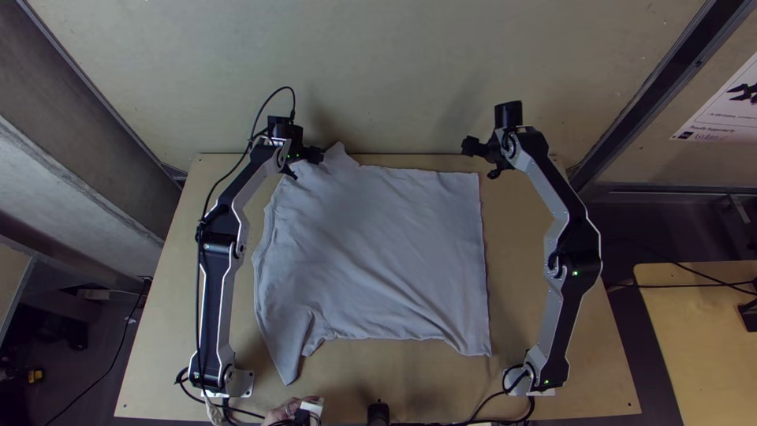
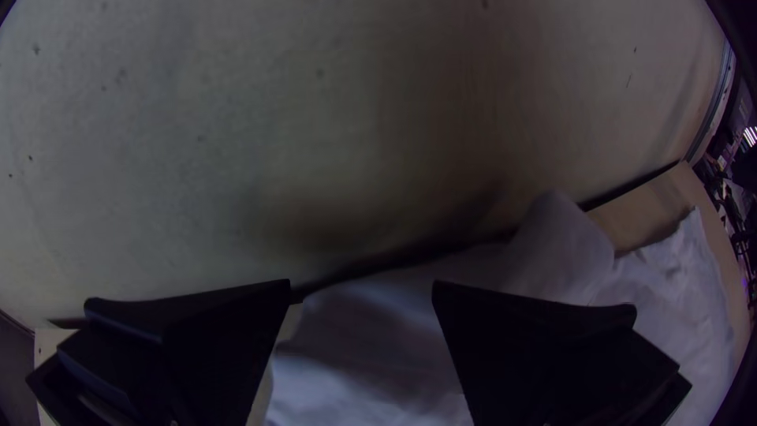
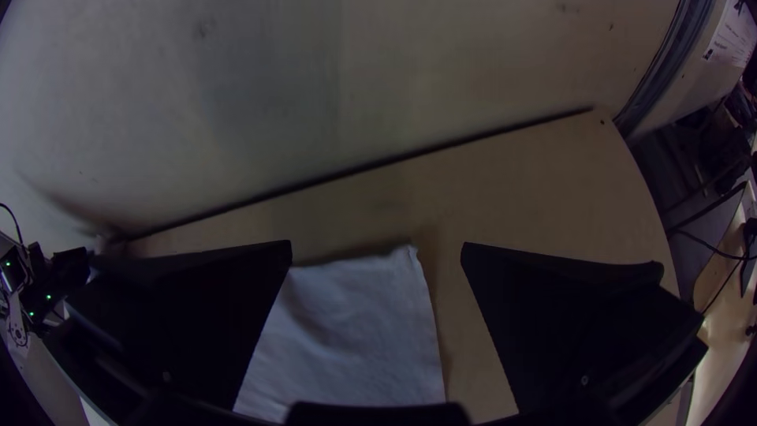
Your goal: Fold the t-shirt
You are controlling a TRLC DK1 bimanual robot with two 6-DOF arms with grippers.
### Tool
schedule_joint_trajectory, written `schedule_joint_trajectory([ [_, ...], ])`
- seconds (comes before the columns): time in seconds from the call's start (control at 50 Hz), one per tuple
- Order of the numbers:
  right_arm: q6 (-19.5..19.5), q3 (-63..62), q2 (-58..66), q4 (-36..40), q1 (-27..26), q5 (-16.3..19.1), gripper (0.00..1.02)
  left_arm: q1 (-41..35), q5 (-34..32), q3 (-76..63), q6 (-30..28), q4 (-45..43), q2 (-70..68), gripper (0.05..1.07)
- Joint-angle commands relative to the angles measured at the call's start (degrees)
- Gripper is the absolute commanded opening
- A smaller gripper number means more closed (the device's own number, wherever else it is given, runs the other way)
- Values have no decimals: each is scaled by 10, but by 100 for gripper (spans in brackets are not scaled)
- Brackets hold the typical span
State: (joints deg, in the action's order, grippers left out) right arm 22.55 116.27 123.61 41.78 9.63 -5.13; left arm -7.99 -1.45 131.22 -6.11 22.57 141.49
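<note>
T-shirt [image 1: 378,252] — crosswise, hem [image 1: 480,252] rightward

"Where is there room to pass?"

"Tabletop [image 1: 516,244] lies open between the t-shirt [image 1: 378,244] and the right arm [image 1: 564,260]."

"The obstacles?"

"The left arm [image 1: 219,276] flanks the t-shirt; a wall [image 1: 394,79] rises beyond its far edge, a person's hand [image 1: 282,412] near its near side."

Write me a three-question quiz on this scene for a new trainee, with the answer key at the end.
1. True or false: the t-shirt is rolled into a bundle on the table.

2. The right gripper is: (a) shut on the collar; (b) open; (c) shut on the table's edge.

3. Fill in: the near sleeve lies closer to the base of the ____ arm.

Key: 1 false; 2 b; 3 left.
</note>
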Motion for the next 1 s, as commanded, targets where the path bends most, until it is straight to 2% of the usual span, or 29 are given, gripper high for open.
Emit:
schedule_joint_trajectory([
  [0.0, 20, 31, 33, 27, -2, 3, 98, 0, -1, 17, -12, -1, 24, 83],
  [0.04, 20, 38, 38, 35, -2, 3, 98, 1, -2, 17, -12, 0, 27, 78],
  [0.2, 20, 45, 49, 43, -2, 3, 98, 3, -2, 17, -12, 11, 35, 78],
  [0.22, 20, 46, 51, 43, -2, 2, 98, 3, -2, 17, -12, 12, 36, 75],
  [0.32, 21, 52, 58, 44, -2, 2, 98, 4, -2, 17, -11, 11, 36, 38],
  [0.38, 20, 55, 62, 44, -2, 2, 98, 5, -2, 16, -7, 15, 37, 23],
  [0.42, 20, 57, 64, 45, -2, 3, 98, 6, -2, 16, -7, 16, 37, 8],
  [0.64, 29, 77, 86, 48, -8, 2, 95, 15, -2, 15, 18, 13, 23, 8],
  [0.8, 35, 151, 129, 106, -6, 3, 95, 17, -3, 13, 39, 16, -5, 8],
  [0.86, 39, 157, 134, 106, -4, 2, 90, 15, -4, 12, 42, 17, -15, 8],
  [0.98, 46, 163, 150, 106, -1, 2, 90, 15, -10, 12, 44, 17, -25, 8],
])
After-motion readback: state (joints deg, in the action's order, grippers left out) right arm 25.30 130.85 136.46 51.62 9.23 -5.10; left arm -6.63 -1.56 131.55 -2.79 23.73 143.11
